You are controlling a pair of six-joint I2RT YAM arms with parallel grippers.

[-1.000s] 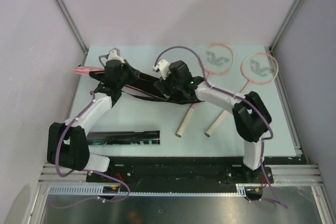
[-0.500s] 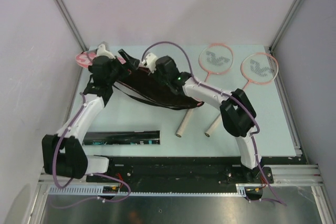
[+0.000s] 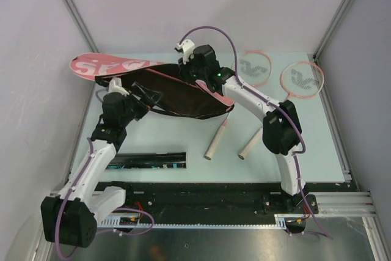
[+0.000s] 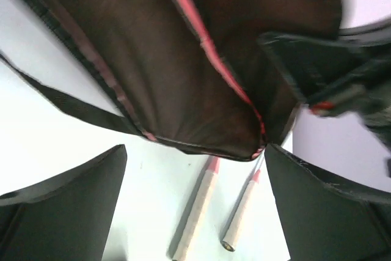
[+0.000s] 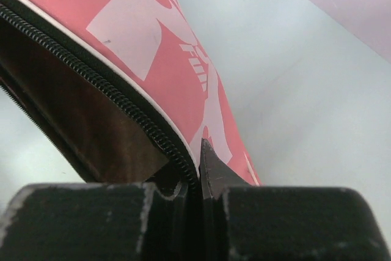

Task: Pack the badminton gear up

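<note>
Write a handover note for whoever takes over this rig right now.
Right gripper: shut on the zipped edge of the upper flap of the pink racket-shaped bag, holding it raised so the dark lining shows.
Left gripper: open, empty, beside the bag's mouth.
Two pink-rimmed rackets with pale handles: on the pale table right of the bag, unpacked.
Long black tube: near table edge, left side, unpacked.
Shuttlecocks: none in view.
Done: bag opened. Left: rackets and tube into the bag, then close it.
</note>
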